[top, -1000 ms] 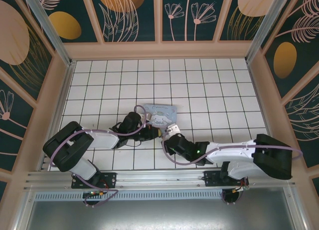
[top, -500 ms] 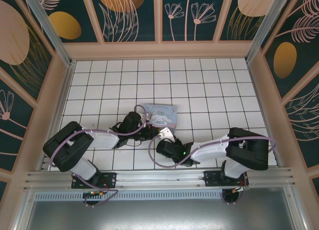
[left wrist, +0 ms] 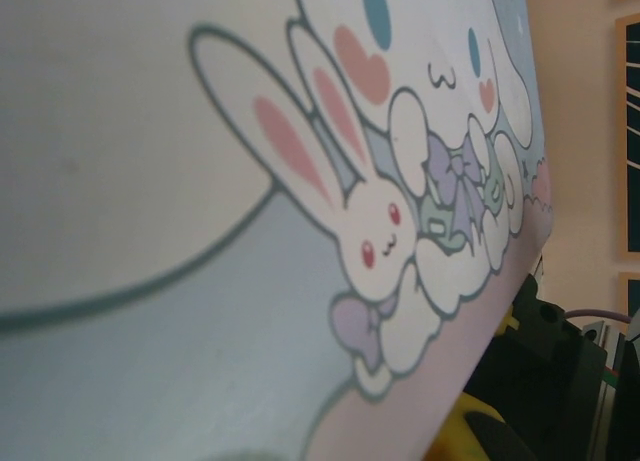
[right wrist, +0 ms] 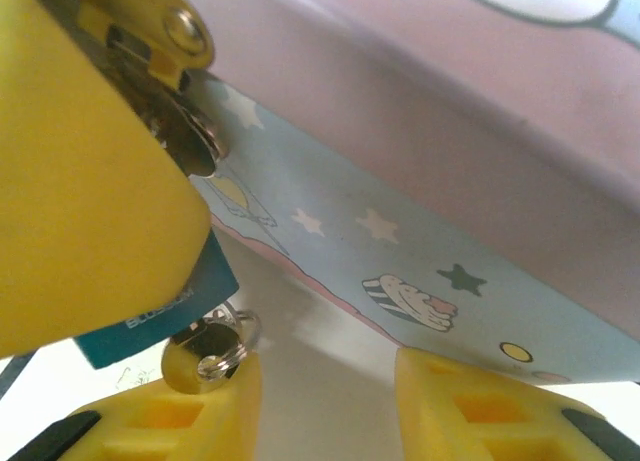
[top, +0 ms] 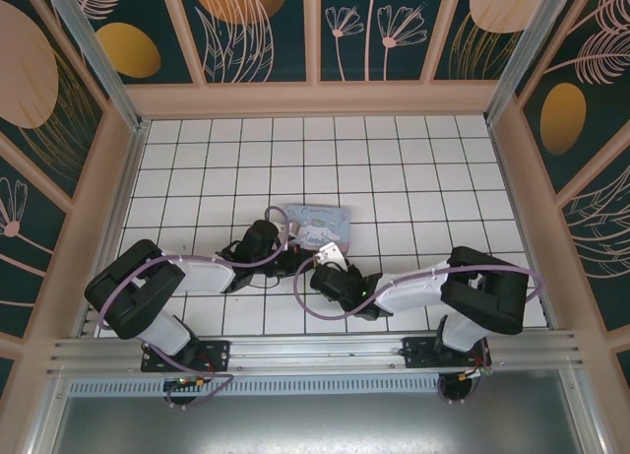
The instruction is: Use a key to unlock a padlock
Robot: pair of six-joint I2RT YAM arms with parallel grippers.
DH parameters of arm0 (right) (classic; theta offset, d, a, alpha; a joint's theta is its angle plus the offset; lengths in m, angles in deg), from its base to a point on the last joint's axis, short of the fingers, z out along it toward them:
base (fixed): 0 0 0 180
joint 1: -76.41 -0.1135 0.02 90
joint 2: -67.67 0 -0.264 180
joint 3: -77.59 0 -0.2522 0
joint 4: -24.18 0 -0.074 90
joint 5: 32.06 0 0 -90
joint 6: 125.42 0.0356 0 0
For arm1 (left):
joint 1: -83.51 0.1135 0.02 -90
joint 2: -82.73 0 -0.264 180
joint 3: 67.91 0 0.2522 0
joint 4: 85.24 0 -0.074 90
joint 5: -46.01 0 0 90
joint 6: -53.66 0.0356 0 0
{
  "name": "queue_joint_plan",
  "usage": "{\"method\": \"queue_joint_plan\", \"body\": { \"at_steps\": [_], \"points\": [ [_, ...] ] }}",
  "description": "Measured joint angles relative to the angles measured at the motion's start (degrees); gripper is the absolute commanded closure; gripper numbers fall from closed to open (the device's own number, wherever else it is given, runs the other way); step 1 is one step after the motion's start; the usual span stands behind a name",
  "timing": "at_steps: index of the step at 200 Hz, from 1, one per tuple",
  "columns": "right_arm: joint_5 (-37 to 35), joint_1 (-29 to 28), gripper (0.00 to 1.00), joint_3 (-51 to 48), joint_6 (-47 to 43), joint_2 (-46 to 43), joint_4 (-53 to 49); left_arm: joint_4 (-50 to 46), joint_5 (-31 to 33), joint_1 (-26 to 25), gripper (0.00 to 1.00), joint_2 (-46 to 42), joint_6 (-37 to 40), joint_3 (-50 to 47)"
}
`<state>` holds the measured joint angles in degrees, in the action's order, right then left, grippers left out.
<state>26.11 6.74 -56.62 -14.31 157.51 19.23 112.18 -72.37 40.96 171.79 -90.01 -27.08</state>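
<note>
1. Looking through the right wrist view, you find the left pincer [top: 293,261] clamped together, apparently on the padlock [right wrist: 165,316]. Its bluish body pokes out under a yellow finger, just beside the tin box [right wrist: 420,231], likely so that its keyed end faces your other arm.
2. The key [right wrist: 205,359] sits at the padlock's lower end, ring attached, seemingly inserted.
3. Your right pincer [right wrist: 320,391] stands apart, gripping nothing. One finger is just beside the key's head, probably placed to close on it and turn.
</note>
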Motion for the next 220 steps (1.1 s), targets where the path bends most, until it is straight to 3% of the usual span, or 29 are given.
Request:
{"method": "queue_joint_plan", "body": {
  "at_steps": [79, 148, 172, 220],
  "points": [
    [1.7, 1.5, 0.72, 1.9, -3.0, 1.3, -0.1, 1.0, 0.8, 0.4, 1.0, 0.1, 0.0, 0.0],
    [5.2, 3.0, 0.93, 2.4, -4.7, 1.3, 0.3, 2.9, 0.8, 0.4, 1.0, 0.7, -0.2, 0.0],
    [10.0, 5.2, 1.0, 1.9, -4.6, -0.6, 0.7, 3.6, 0.7, 0.4, 1.0, 0.7, -0.4, 0.0],
    [23.7, 11.7, 1.0, -3.6, -3.1, -8.8, 4.9, 7.5, -1.1, 0.4, 1.0, 0.7, -1.0, 0.0]
  ]
}}
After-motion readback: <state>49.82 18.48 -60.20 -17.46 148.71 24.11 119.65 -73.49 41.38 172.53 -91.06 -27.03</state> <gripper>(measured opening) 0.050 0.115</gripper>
